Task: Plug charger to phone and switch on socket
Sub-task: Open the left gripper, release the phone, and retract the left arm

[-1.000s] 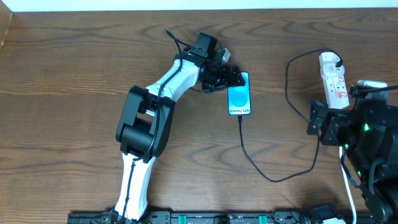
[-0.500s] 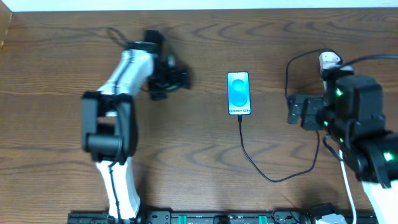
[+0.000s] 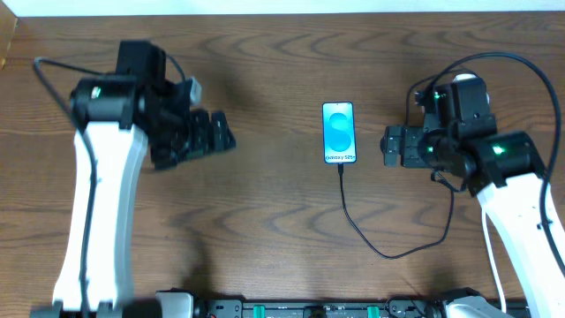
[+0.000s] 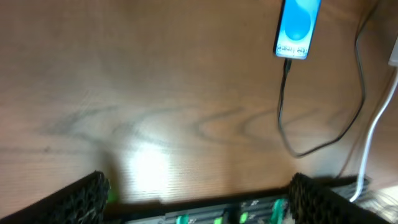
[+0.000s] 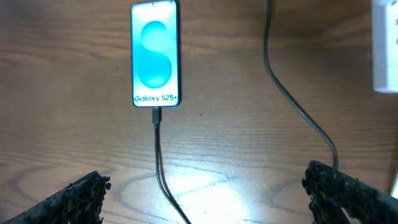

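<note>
The phone lies flat mid-table, its cyan screen lit. It also shows in the left wrist view and the right wrist view. The charger's black cable is plugged into the phone's near end, loops toward the front and runs back up to the right. The socket is mostly hidden under my right arm; one white edge of it shows in the right wrist view. My left gripper is open and empty, well left of the phone. My right gripper is open and empty, just right of the phone.
A thicker white cord runs along the right side toward the front. A black rail with green parts lines the table's front edge. The table's back edge meets a white strip.
My left arm has drawn back from the phone, swinging left. My right arm has moved in over the socket toward the phone. Phone and cable have not moved.
</note>
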You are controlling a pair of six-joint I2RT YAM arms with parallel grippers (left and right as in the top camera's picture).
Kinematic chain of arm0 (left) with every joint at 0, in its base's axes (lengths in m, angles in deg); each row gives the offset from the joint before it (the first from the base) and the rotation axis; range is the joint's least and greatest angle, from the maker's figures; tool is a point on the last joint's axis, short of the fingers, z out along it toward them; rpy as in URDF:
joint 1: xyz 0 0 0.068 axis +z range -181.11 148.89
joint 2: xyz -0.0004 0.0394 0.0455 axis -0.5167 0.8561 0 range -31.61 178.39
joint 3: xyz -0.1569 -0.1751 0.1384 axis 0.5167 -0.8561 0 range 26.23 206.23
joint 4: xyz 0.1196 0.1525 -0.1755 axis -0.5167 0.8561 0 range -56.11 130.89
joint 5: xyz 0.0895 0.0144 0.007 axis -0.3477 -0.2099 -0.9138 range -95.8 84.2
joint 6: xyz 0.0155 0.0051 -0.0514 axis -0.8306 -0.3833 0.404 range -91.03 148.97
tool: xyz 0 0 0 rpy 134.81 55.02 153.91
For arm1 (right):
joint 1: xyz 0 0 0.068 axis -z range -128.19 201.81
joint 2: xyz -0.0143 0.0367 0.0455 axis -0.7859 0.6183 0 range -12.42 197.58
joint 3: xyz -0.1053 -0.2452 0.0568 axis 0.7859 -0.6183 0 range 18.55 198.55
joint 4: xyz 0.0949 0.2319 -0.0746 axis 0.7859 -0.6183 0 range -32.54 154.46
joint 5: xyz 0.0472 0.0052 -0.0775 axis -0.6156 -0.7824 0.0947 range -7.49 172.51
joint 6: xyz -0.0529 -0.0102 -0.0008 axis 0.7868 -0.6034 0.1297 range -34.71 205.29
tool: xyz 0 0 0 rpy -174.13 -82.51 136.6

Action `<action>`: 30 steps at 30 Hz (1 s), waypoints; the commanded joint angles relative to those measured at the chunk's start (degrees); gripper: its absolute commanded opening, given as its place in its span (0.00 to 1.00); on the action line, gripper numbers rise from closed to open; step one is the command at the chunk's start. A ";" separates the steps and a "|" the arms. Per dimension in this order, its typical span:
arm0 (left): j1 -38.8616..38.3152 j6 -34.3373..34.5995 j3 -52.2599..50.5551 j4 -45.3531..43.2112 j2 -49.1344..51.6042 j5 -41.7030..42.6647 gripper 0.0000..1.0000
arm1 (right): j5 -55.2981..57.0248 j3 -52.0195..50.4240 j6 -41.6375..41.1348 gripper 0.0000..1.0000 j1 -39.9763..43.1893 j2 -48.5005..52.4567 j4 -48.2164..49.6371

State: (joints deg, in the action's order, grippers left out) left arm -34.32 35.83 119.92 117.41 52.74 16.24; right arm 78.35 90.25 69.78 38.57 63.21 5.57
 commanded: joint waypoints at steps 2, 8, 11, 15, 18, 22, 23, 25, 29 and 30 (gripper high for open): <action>-4.85 -2.51 -0.15 4.37 -9.35 -7.32 0.92 | -1.68 -0.24 -0.37 0.99 0.33 3.37 0.15; -11.65 -0.52 -6.29 4.55 -23.10 -10.23 0.93 | -6.54 -0.24 -0.35 0.99 0.26 7.37 2.21; -12.76 -0.59 -10.34 4.28 -29.70 -14.78 0.93 | -7.61 -0.24 -0.35 0.99 0.26 9.14 3.69; -12.74 -0.59 -13.75 5.46 -35.76 -15.45 0.93 | -7.85 -0.24 -0.35 0.99 0.04 11.56 5.84; -12.74 -0.63 -13.86 8.41 -38.32 -15.50 0.93 | -8.26 -0.24 -0.37 0.96 0.00 13.05 7.04; -12.74 -0.63 -13.88 10.71 -40.46 -17.84 0.93 | -8.24 -0.24 -0.70 0.48 0.00 15.39 9.31; -12.74 -0.66 -13.88 10.69 -41.07 -18.18 0.93 | -8.22 -0.24 -1.53 0.41 0.02 15.96 9.60; -12.74 -1.27 -13.88 10.27 -42.10 -23.23 0.93 | -8.17 -0.24 -2.84 0.24 0.02 17.14 9.92; -12.72 -1.27 -13.88 9.86 -44.22 -26.62 0.93 | -6.21 -0.24 -2.93 0.01 0.02 19.67 8.94; -12.72 -1.27 -13.88 9.84 -44.94 -26.82 0.93 | -4.22 -0.24 -3.15 0.02 0.09 20.20 8.04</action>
State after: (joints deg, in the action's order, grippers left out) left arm -46.77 34.91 106.28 125.98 9.62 -6.25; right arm 70.92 90.12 67.53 38.55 82.03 14.64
